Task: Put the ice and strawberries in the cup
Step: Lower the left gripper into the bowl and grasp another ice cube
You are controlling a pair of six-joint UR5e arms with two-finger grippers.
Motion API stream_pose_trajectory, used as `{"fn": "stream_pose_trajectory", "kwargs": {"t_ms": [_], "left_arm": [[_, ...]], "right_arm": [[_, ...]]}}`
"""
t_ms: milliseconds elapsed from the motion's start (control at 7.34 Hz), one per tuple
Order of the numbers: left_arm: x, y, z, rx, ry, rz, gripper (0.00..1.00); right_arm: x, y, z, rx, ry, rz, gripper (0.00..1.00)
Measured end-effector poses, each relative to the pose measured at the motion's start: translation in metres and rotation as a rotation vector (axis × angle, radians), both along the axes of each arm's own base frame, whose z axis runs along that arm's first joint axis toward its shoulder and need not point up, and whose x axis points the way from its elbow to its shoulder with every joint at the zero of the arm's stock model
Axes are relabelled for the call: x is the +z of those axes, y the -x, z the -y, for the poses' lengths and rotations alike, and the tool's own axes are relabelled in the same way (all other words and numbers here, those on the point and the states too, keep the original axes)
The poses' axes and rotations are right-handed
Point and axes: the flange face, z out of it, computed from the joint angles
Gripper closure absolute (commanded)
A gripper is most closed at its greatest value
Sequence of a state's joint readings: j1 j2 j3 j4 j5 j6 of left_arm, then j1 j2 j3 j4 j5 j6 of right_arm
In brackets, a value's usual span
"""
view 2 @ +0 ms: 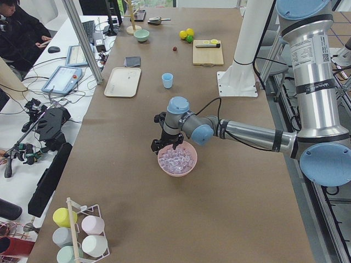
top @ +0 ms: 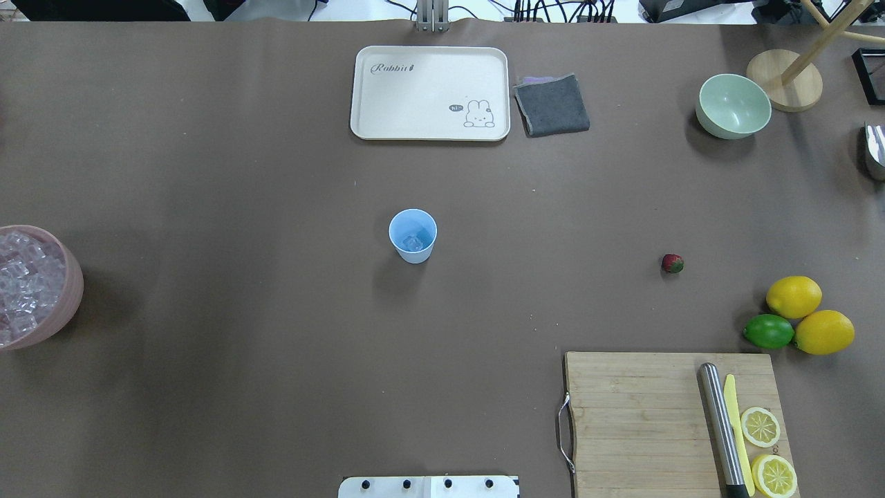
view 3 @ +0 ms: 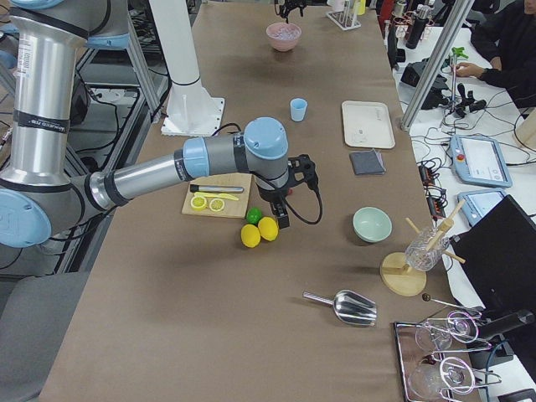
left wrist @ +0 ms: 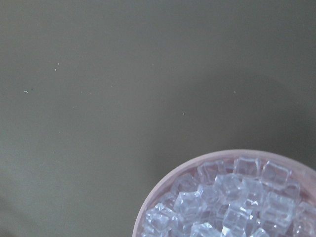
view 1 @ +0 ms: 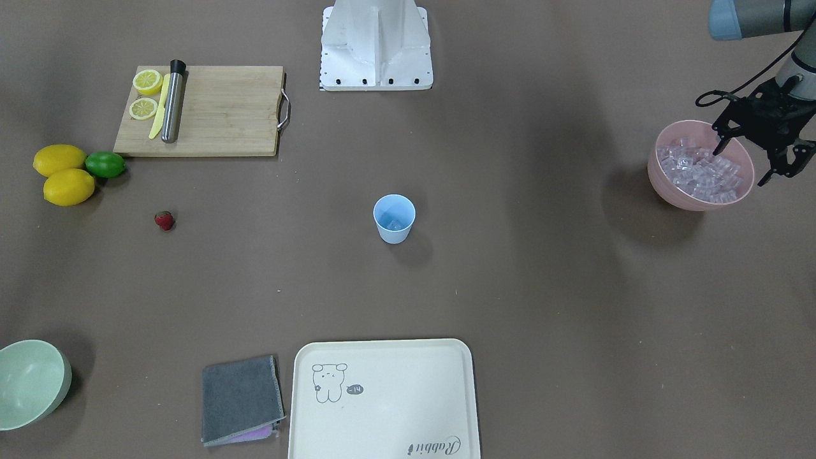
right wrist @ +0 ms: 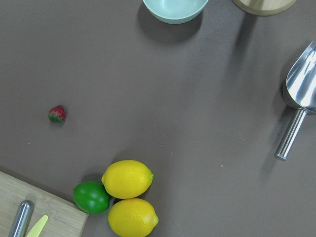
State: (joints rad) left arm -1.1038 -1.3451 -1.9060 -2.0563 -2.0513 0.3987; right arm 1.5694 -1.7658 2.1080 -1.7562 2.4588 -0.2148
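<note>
The light-blue cup [view 1: 394, 218] stands upright mid-table, also in the overhead view [top: 413, 235], with one clear ice cube [top: 413, 243] inside. Many ice cubes [view 1: 701, 173] fill the pink bowl [view 1: 663, 185], also in the left wrist view [left wrist: 232, 197]. My left gripper [view 1: 739, 167] is open, just above the ice at the bowl's rim. The red strawberry [view 1: 164, 220] lies on the table, also in the right wrist view [right wrist: 57, 114]. My right gripper [view 3: 283, 219] hangs above the lemons; it is open.
A wooden cutting board [top: 664, 422] holds lemon slices, a yellow knife and a steel muddler. Two lemons [top: 794, 296] and a lime [top: 768, 331] lie beside it. A cream tray [top: 429, 93], grey cloth [top: 552, 105], pale green bowl [top: 733, 105] and metal scoop [right wrist: 298, 94] lie further off.
</note>
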Motion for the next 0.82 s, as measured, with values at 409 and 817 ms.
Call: {"fn": "stream_pose_trajectory", "kwargs": {"t_ms": [409, 817], "left_arm": [[0.035, -0.011, -0.012, 0.030, -0.063, 0.069, 0.06], [0.063, -0.014, -0.038, 0.071, -0.030, 0.085, 0.09]], "right_arm": [[0.000, 0.001, -0.010, -0.001, 0.006, 0.008, 0.01], [-0.002, 0.001, -0.013, -0.001, 0.010, 0.012, 0.01]]}}
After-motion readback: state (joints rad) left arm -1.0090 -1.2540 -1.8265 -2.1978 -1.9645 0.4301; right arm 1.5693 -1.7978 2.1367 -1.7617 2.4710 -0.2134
